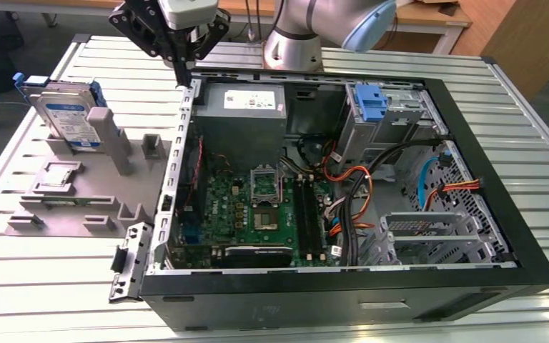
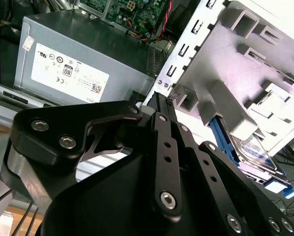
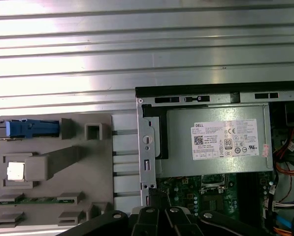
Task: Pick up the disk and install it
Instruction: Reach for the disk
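On the exterior view's left, the disk point(image 1: 69, 118) stood on edge in a slot of the grey holder point(image 1: 112, 143), its blue carrier along the upper rim and its label facing the camera. The holder lay on the slatted metal table point(image 1: 522, 128), just beside the open computer case point(image 1: 351, 286). In the first wrist view the disk point(image 3: 31, 129) showed edge-on as a blue strip at the holder's far end.

Further right, the gripper point(image 1: 181, 77) hung over the corner of the case wall next to the power supply point(image 1: 246, 100), well apart from the disk. Its two fingers were pressed together with nothing between them, which the second wrist view confirmed at the gripper point(image 2: 161, 98), the disk point(image 2: 257, 150) lying off to one side.

Inside the case, the green motherboard point(image 1: 255, 207) came next, then orange cables point(image 1: 356, 182). A lone blue bracket point(image 1: 371, 103) sat in the drive bay toward the exterior view's right, below the robot arm point(image 1: 322, 28)
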Robot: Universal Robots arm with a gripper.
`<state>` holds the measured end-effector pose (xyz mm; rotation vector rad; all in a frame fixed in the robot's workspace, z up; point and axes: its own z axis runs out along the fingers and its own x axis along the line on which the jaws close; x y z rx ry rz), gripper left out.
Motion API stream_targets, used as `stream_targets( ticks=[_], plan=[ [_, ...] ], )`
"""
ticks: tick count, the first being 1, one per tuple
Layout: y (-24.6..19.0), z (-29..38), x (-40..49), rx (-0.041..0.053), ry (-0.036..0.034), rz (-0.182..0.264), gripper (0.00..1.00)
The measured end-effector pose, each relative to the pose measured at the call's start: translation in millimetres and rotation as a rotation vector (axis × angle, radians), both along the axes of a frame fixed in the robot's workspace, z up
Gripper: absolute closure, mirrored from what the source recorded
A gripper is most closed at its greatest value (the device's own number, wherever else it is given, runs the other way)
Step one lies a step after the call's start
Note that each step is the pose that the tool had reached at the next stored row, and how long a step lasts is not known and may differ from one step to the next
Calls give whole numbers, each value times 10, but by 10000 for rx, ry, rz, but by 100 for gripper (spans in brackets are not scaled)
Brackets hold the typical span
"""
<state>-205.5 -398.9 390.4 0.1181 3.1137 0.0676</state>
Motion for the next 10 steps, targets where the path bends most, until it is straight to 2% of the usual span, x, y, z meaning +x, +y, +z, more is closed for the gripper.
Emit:
stream_targets(
  ticks=[6, 10],
  plan=[
    [32, -1, -14, 1, -1, 0, 90],
    [38, -4, -68, 1, -1, 1, 90]
  ],
)
